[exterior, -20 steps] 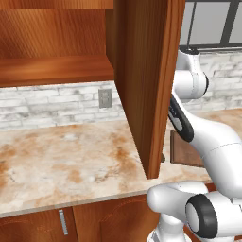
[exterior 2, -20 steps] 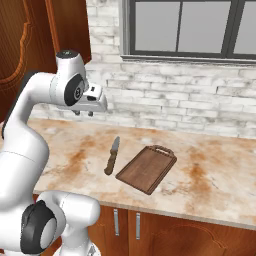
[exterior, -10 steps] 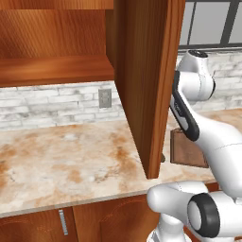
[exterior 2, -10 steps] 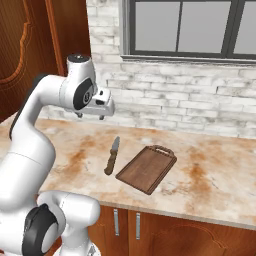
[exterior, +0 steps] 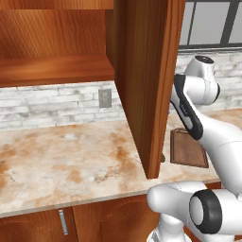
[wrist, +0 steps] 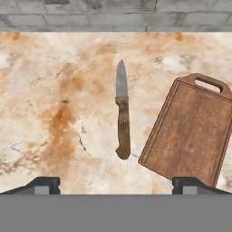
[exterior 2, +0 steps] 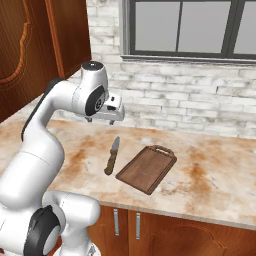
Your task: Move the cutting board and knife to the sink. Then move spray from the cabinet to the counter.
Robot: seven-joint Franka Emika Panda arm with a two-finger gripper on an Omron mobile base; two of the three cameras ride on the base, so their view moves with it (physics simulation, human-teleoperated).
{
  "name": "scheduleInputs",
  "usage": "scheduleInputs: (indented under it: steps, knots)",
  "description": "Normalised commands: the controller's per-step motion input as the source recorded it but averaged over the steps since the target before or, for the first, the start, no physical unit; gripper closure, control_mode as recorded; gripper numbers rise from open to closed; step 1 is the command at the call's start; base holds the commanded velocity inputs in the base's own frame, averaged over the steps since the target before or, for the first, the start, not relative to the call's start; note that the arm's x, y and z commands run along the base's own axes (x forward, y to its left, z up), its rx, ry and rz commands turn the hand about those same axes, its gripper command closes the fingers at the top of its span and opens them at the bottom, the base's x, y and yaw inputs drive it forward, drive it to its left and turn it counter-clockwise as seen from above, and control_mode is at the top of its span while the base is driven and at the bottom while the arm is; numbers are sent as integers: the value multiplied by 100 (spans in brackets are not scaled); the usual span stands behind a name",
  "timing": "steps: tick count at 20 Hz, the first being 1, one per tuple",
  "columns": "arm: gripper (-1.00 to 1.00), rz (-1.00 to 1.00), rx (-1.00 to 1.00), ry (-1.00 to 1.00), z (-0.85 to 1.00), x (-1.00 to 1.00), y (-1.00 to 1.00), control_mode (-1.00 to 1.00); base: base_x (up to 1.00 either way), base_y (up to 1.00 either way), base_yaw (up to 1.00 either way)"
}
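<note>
The cutting board (exterior 2: pixel 146 168) lies flat on the counter (exterior 2: pixel 210 175), its handle loop toward the brick wall. The knife (exterior 2: pixel 112 156) lies just left of it, apart from it, blade pointing at the wall. My gripper (exterior 2: pixel 102 119) hangs above and behind the knife, aimed down. In the hand view the knife (wrist: pixel 121 111) sits between and beyond my gripper's (wrist: pixel 116 186) widely spread fingertips (wrist: pixel 43 185), with the cutting board (wrist: pixel 188 131) to its right. The jaws are open and hold nothing. The cabinet (exterior: pixel 56 68) stands open on the left. The sink and the spray are out of view.
The open cabinet door (exterior: pixel 146 80) juts out over the counter (exterior: pixel 71 160), close to my arm's left side. A wall outlet (exterior: pixel 105 98) sits under the shelf. A brick wall and a window (exterior 2: pixel 200 30) back the counter.
My arm has swung right, away from the cabinet door, and the hand has come lower over the counter near the knife. Knife and board have not moved.
</note>
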Motion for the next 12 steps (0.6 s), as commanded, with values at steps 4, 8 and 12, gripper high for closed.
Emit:
scheduleInputs:
  steps: [4,8,12]
  knots:
    - [-100,1,-1,0,-24,20,-17,-100,0,0,0]
    - [-100,0,-8,0,-22,21,-21,-100,0,0,0]
    - [-100,0,-8,0,-20,28,-25,-100,0,0,0]
